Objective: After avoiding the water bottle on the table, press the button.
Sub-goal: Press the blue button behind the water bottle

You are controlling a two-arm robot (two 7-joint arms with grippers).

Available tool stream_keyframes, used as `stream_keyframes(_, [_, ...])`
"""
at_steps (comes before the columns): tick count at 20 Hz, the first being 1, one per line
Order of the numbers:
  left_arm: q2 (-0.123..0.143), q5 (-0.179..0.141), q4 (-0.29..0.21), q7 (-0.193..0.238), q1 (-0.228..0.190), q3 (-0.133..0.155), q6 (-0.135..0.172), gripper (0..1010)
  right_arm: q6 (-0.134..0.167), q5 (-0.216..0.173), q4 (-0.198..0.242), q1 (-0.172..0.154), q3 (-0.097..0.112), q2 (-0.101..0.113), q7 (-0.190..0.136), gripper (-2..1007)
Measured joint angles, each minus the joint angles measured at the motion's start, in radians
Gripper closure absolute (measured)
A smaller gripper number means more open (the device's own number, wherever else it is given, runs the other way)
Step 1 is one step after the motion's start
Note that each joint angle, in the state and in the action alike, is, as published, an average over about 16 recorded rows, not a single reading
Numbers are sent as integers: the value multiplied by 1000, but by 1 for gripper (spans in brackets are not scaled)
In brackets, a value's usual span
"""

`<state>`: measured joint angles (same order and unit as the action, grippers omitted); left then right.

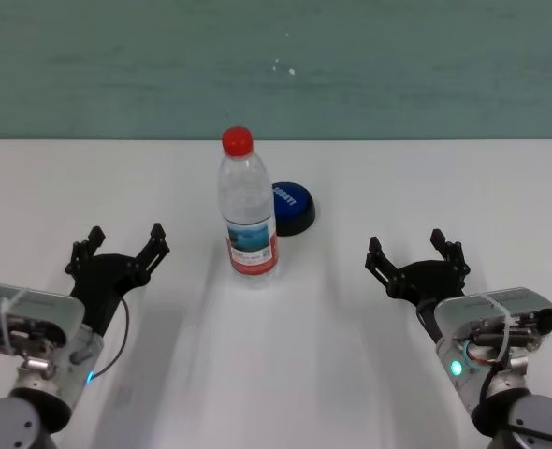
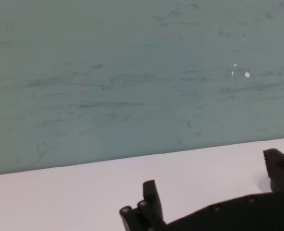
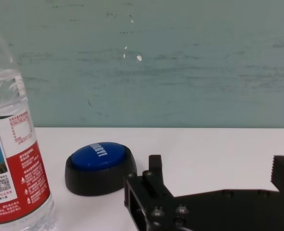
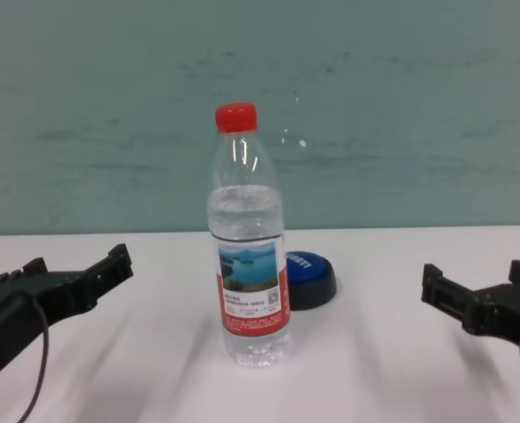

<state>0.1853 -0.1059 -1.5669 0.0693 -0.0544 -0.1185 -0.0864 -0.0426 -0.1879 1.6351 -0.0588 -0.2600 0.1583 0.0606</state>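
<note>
The button (image 1: 292,207) sits just behind-right of the upright water bottle (image 1: 249,210). Right gripper (image 1: 418,254) and left gripper (image 1: 119,249): both spread wide, empty. Risk: a straight reach topples the bottle.

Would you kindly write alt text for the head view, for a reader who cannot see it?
A water bottle stands upright mid-table, with the button just behind it to the right. The left gripper and right gripper rest open near the white table's front, either side of the bottle.
</note>
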Motion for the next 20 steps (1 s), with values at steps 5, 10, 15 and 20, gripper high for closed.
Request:
stream_keyframes(5, [-5,5,-15,6,-12,6,3,6,0,0,0,0,0,0,0,2])
stream_keyframes(10, [-11,11,-36,14,-29,13,9,5,0,0,0,0,0,0,0,2])
stream_keyframes(15, [-20,22,-68,27,-55,22,20,6,0,0,0,0,0,0,0,2])
stream_keyframes(20, [-28,32,-102,38,-81,28,32,6,0,0,0,0,0,0,0,2])
